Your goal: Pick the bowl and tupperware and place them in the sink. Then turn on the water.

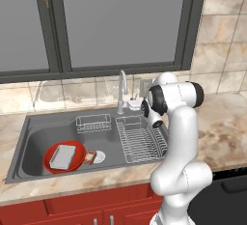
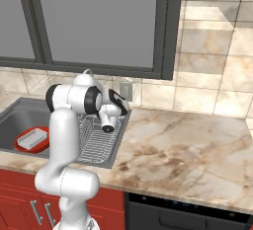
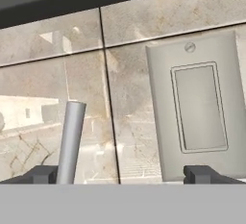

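Looking at the sink (image 1: 34, 130), you will find the red bowl (image 1: 50, 165) already resting on its floor at the left end, with the grey tupperware (image 1: 63, 156) lying flat inside the bowl — both well apart from the faucet (image 1: 122, 90). From the right base view the same pair shows at the sink's far left, bowl (image 2: 21, 146) under tupperware (image 2: 32, 136). Just beside the bowl, toward the faucet, sit a small brown piece (image 1: 89, 158) and a white drain disc (image 1: 99, 157). A wire basket (image 1: 93, 123) hangs at the back of the sink, and a wire dish rack (image 1: 140, 142) fills the end nearest the arm. Your gripper (image 3: 124, 174) is up behind the sink by the faucet base, facing the tiled wall; its fingertips (image 3: 42, 174) stand wide apart and hold nothing. A grey metal lever (image 3: 71, 141) rises just inside the one fingertip, though you cannot tell whether they touch. A pale switch plate (image 3: 199, 107) is on the wall above the other tip. No stream is visible under the spout.
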